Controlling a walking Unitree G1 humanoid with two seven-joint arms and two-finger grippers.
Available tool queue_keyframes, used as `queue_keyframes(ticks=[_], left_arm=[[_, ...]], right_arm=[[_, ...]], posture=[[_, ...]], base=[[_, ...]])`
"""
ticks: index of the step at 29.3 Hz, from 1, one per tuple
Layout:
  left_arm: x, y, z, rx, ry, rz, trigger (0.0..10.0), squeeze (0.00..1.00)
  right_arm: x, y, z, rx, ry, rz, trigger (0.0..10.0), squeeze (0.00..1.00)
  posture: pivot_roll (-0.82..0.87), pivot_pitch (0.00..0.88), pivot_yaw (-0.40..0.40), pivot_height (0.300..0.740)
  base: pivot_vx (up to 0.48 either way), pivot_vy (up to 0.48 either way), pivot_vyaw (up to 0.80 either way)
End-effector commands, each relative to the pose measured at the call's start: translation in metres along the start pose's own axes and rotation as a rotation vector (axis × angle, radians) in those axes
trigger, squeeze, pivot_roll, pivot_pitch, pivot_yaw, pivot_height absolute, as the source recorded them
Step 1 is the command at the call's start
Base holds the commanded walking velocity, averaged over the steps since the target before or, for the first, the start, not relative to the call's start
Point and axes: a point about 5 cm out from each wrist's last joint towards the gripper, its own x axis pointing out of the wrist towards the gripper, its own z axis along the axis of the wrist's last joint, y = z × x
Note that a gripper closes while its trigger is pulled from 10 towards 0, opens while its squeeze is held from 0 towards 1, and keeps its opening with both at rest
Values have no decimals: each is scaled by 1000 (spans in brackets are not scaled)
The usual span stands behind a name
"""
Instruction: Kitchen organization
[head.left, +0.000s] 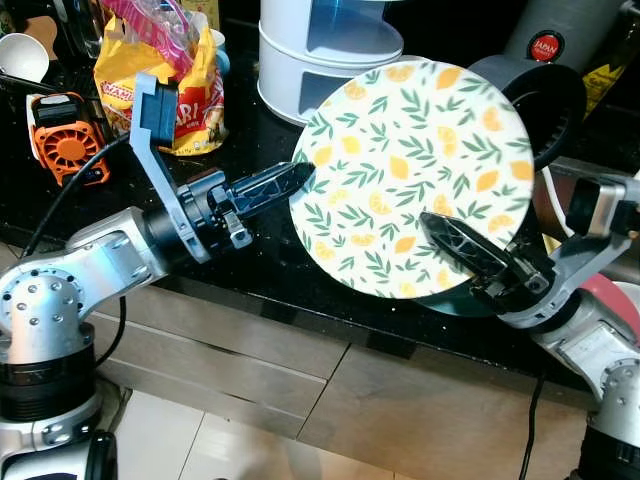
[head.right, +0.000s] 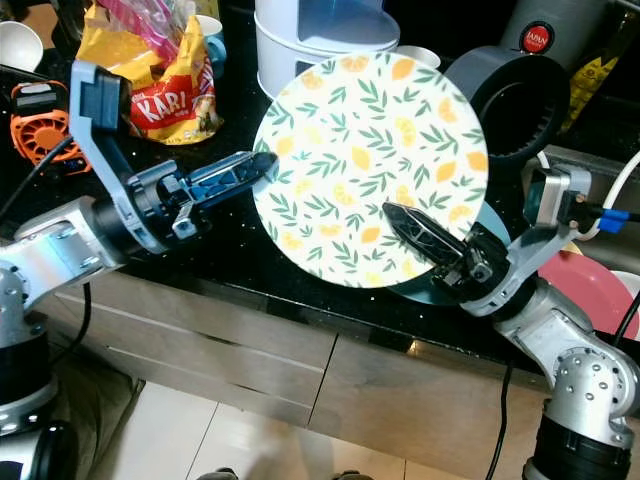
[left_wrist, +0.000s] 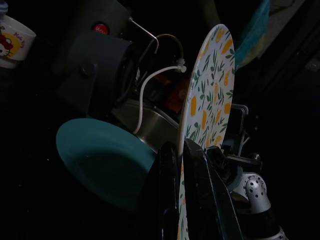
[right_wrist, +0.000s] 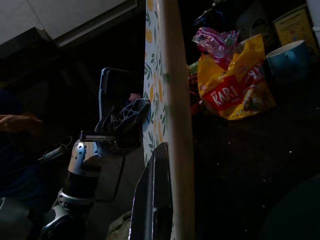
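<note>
Round lemon-patterned plate (head.left: 415, 175) is being held tilted above the black tabletop (head.left: 250, 250), pinched at opposite rims by left claw (head.left: 290, 178) and right claw (head.left: 455, 240); uneven pulling risks it slipping free.

both tools (head.left: 300, 178) (head.left: 440, 232) clamped, arms converging.

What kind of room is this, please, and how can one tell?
Most likely a home kitchen: a black stone counter with drawers below, a lemon-patterned plate gripped by the left gripper and right gripper, a teal plate, and a yellow snack bag.
</note>
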Motion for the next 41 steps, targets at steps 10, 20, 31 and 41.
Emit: queue_keyframes(ticks=[10, 20, 31, 41], left_arm=[[-14, -8, 4, 84, -13, -28, 10000, 0], [-7, -11, 7, 88, -88, -59, 10000, 1000], [-8, -7, 23, 388, 34, 155, 10000, 1000], [2, 3, 21, 535, 67, 243, 10000, 0]], right_arm=[[-14, -9, 5, -35, -35, -93, 0, 0], [-15, -12, 12, -61, -75, -131, 0, 0], [-48, -33, 48, -109, -324, -397, 5843, 0], [-65, -36, 55, -144, -363, -499, 10000, 0]], posture=[[77, 40, -69, 740], [67, 56, -61, 740], [64, 73, -44, 740], [52, 75, -34, 740]], base=[[0, 0, 0], [0, 0, 0], [0, 0, 0], [0, 0, -160]])
